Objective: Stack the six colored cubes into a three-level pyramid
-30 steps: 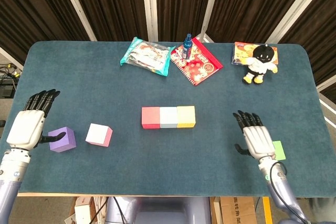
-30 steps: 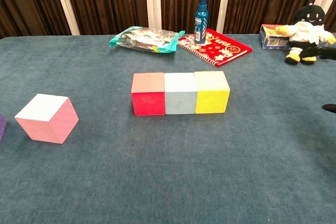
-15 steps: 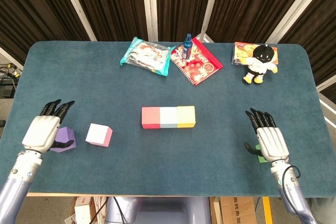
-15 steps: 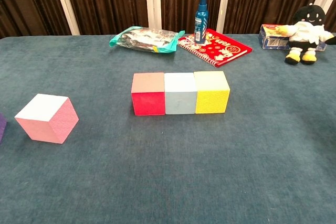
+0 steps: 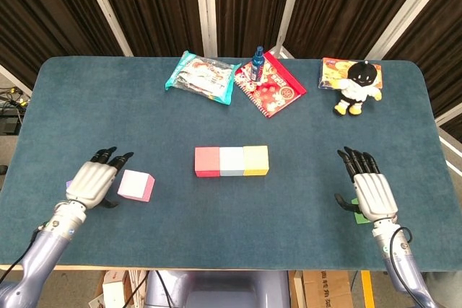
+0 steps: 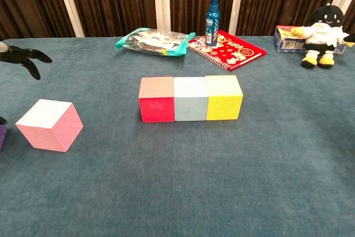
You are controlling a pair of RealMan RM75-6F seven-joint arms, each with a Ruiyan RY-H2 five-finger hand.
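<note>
On the dark teal felt-covered table (image 5: 303,250), three foam cubes sit in a touching row near the middle: a red cube (image 5: 207,161) at the left, a pale blue cube (image 5: 232,161) in the centre and a yellow cube (image 5: 255,160) at the right. Toward the left front lies a pink cube with a white top (image 5: 136,185), turned at an angle to the row. The left hand (image 5: 92,182) hovers just beside it on its left, fingers spread and empty; it covers most of a purple cube (image 6: 1,136), of which only slivers show at its edge. At the right front, the right hand (image 5: 372,192) is flat with fingers apart, holding nothing; a small patch of a green cube (image 5: 358,216) shows below its thumb side.

Along the far edge lie a teal plastic snack bag (image 5: 201,76), a red patterned notebook (image 5: 273,86) with a blue spray bottle (image 5: 258,58) standing on it, and a black-and-white plush doll (image 5: 356,86) resting against a colourful box (image 5: 336,72).
</note>
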